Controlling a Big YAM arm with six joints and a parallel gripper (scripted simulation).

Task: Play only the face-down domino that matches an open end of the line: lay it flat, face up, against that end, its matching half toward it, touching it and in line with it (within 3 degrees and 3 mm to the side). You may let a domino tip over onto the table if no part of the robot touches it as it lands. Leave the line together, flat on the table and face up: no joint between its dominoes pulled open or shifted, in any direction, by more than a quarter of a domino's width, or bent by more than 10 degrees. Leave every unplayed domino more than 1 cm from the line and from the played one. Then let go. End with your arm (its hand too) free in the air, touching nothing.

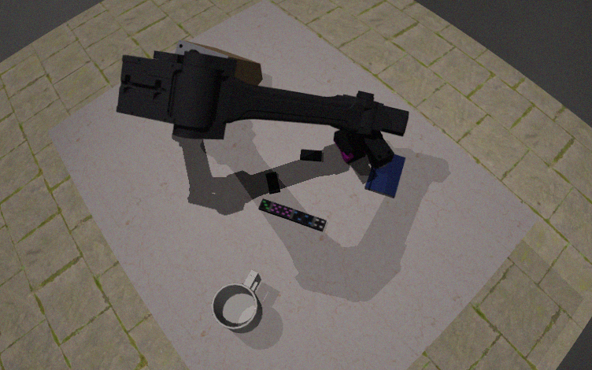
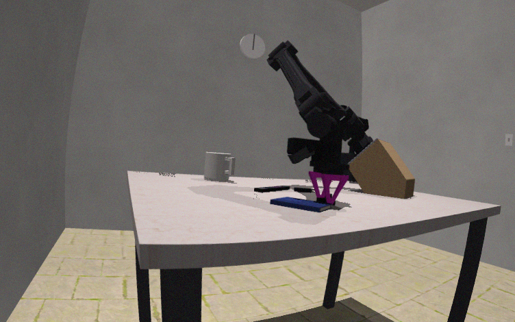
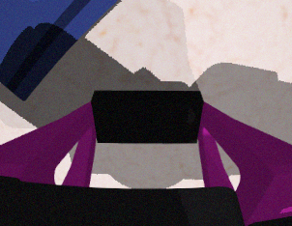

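Observation:
The line of three face-up dominoes (image 1: 292, 214) (image 2: 271, 188) lies slantwise mid-table. Its left end shows green pips, its right end whitish pips. One face-down domino (image 1: 272, 182) lies just above the line's left part in the top view; another face-down domino (image 1: 310, 155) lies farther up and right. My gripper (image 3: 147, 111) (image 2: 326, 199) points down beside the blue book, with magenta fingers touching both short ends of a third black domino (image 3: 148, 126). It is shut on that domino, back up, at about table height. Any gap beneath it and its pips are hidden.
The blue book (image 1: 386, 178) (image 2: 297, 204) (image 3: 24, 14) lies flat close beside the gripper. A white mug (image 1: 235, 306) (image 2: 216, 166) stands beyond the line, handle toward it. A brown block (image 1: 249, 72) (image 2: 379, 172) stands near the arm's base.

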